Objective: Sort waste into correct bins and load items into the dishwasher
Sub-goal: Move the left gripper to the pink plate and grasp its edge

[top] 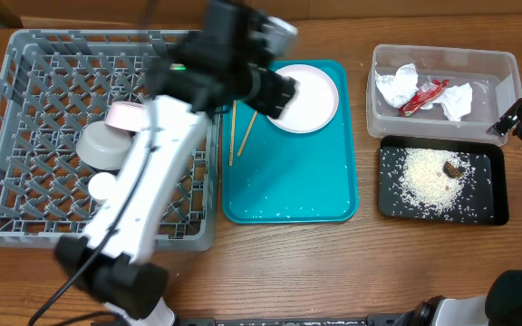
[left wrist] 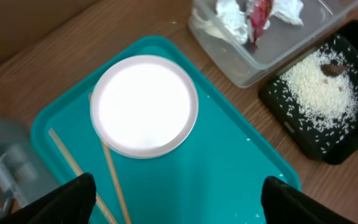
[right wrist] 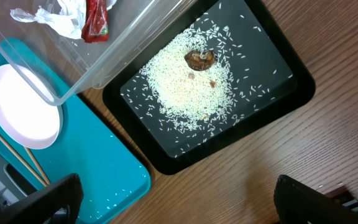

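A small white plate (top: 308, 98) lies on the teal tray (top: 288, 195), with the wooden chopsticks (top: 239, 134) beside it. My left gripper (top: 277, 89) hovers open and empty above the plate's left edge. In the left wrist view the plate (left wrist: 145, 106) and chopsticks (left wrist: 113, 180) lie ahead of the open jaws (left wrist: 179, 202). The clear tub (top: 506, 68) holds crumpled paper (top: 395, 86) and the red wrapper (top: 422, 95). The black tray (top: 492, 186) holds rice (top: 429, 177) and a brown lump (top: 452, 168). My right gripper (top: 519, 122) is open and empty at the tub's right (right wrist: 179, 202).
The grey dish rack (top: 25, 54) at the left holds a grey bowl (top: 105, 145), a pink bowl on its side and a white cup (top: 102, 186). My left arm crosses over the rack. Stray rice grains (top: 284, 210) lie on the teal tray. The right wrist view shows bare wood under the jaws.
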`<state>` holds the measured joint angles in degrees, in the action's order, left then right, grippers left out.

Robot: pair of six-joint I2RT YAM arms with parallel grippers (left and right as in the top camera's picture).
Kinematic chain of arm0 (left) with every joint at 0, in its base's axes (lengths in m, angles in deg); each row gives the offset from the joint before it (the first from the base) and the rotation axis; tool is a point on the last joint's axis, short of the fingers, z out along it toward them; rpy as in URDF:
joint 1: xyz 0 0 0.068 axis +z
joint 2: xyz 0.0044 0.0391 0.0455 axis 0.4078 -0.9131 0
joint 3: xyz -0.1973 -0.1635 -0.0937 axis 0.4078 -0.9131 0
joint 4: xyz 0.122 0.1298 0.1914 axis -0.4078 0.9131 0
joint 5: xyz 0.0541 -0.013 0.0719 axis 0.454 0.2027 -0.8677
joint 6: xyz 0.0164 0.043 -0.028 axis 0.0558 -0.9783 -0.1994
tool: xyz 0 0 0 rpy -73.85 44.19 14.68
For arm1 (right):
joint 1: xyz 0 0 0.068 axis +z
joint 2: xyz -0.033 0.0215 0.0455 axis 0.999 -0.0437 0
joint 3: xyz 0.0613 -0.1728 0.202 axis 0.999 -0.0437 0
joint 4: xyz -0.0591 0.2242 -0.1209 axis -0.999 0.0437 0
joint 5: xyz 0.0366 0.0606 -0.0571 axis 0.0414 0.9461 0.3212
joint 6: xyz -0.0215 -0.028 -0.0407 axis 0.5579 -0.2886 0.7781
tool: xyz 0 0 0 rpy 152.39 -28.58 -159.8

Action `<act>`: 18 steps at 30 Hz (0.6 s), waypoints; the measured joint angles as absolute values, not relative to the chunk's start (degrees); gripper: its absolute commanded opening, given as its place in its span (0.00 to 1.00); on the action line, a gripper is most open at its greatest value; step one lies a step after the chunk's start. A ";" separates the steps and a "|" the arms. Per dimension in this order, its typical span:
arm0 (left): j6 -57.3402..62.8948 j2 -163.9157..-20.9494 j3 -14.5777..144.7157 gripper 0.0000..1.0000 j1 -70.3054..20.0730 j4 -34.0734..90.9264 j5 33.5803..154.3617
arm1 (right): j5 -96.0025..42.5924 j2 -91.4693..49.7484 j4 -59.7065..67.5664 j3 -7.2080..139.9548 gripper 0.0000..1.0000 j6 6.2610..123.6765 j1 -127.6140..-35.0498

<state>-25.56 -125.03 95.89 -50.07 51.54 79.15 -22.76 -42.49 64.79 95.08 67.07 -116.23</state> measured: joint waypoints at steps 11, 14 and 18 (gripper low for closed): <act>-34.54 -142.10 95.89 0.84 -59.07 42.88 72.42 | -22.78 -42.49 64.81 95.08 1.00 67.09 -116.23; -35.16 -146.36 95.89 0.82 -59.22 42.19 70.96 | -22.76 -42.49 64.86 95.08 1.00 67.07 -116.23; -35.16 -150.69 95.89 0.82 -59.22 42.64 70.06 | -22.78 -42.49 64.83 95.08 1.00 67.07 -116.23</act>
